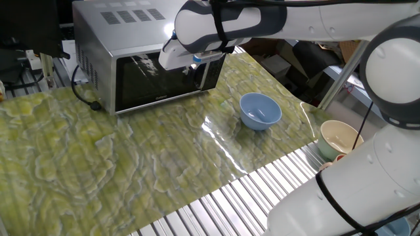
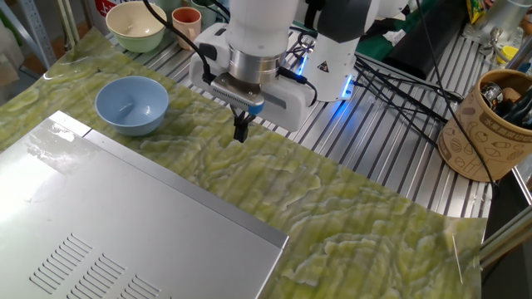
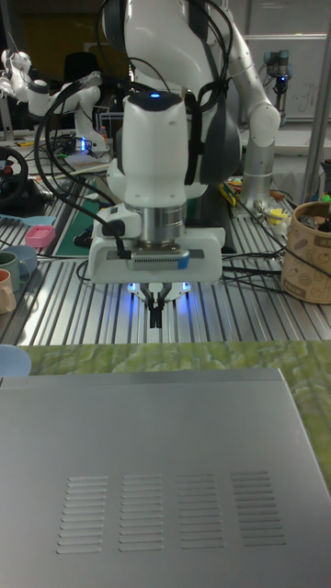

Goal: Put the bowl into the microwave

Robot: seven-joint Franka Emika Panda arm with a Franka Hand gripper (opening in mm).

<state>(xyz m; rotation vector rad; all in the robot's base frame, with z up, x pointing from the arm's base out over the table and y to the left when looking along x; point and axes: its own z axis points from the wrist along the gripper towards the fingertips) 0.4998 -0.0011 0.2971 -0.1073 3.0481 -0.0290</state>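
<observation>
The light-blue bowl sits upright and empty on the green marbled mat, right of the microwave; it also shows as the bowl in the other fixed view and as a sliver of bowl at the left edge of the tall view. The microwave's dark glass door is closed. My gripper hangs above the mat near the microwave's control-strip end, well apart from the bowl. Its dark fingers are pressed together with nothing between them. In the one fixed view the gripper overlaps the door's right part.
A cream bowl and a pink cup stand on the slatted metal table behind the blue bowl. A brown patterned holder with tools is at the far right. Cables and the robot base lie behind the gripper.
</observation>
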